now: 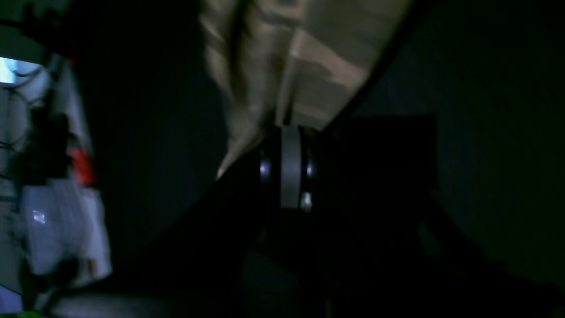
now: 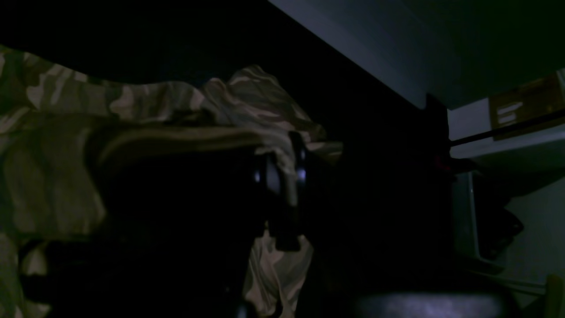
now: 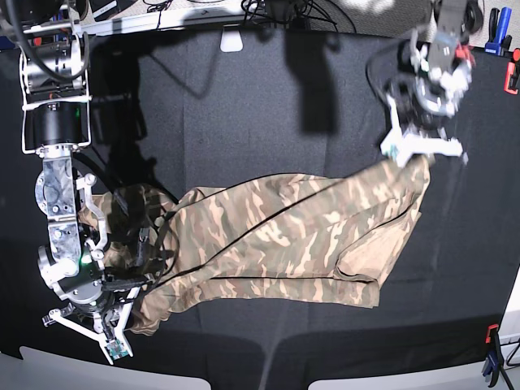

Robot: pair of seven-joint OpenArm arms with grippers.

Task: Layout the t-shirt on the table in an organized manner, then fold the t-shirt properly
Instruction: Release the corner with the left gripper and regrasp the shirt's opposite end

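Both wrist views run dark and smeared: the soft camouflage-print t-shirt (image 1: 309, 57) is cut off at the frame top, and its bunched cloth (image 2: 273, 163) hides the right gripper's (image 2: 282, 176) fingertips.

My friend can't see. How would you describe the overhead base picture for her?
A camouflage t-shirt is stretched across a black table between two robot arms. The left gripper pinches its far corner, the right gripper its near end.
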